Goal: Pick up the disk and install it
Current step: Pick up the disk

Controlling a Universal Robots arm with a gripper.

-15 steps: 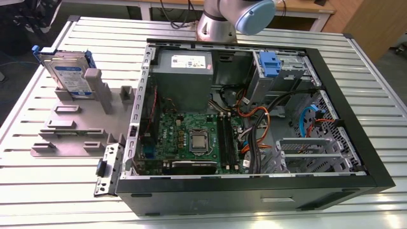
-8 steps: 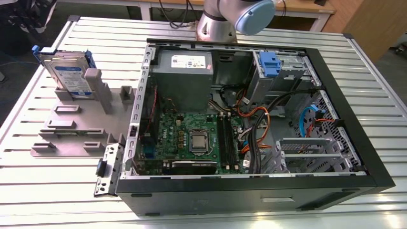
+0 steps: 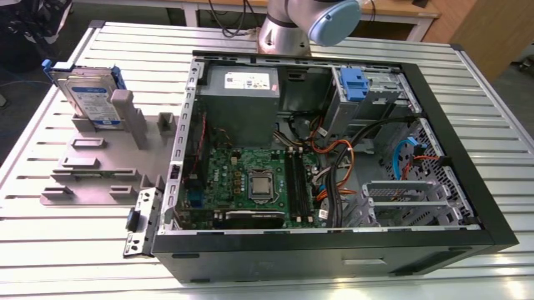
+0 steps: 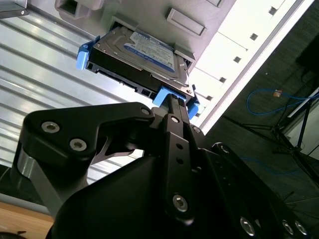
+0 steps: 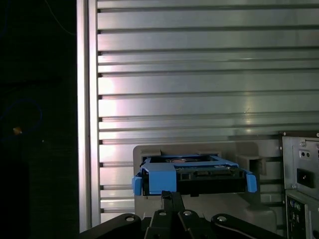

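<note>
Ribbed silver aluminium table (image 3: 75, 250) carries everything.

Open black tower computer case (image 3: 334, 256) lies on its side across the centre and right of the exterior frame. Inside it are a green motherboard (image 3: 250, 181), a grey power supply box (image 3: 240, 87) at the upper centre, and a blue plastic latch (image 3: 354, 84) on the upper drive bay.

Silver-and-pale-blue robot arm (image 3: 304, 22) sits at the top centre of the frame, behind the case.

Grey slotted plastic holder block (image 3: 92, 165) lies flat on the table at the frame's left, well apart from the case's interior.

The disk (image 3: 86, 94) is a flat silver hard drive with a blue-and-white label and a blue plastic carrier rail. It stands on edge in the holder's rear slot, upper left of the frame, leaning slightly. It is not in the case.

In the second wrist view the disk (image 4: 144, 50) sits label-side up against the holder, with the black gripper (image 4: 173, 102) lined up on its blue rail. In the first wrist view the disk (image 5: 199, 174) shows its connector edge, with the gripper (image 5: 172, 195) just in front.

Jaws are narrow, with the tips drawn together (whether they touch the rail, cannot tell).
</note>
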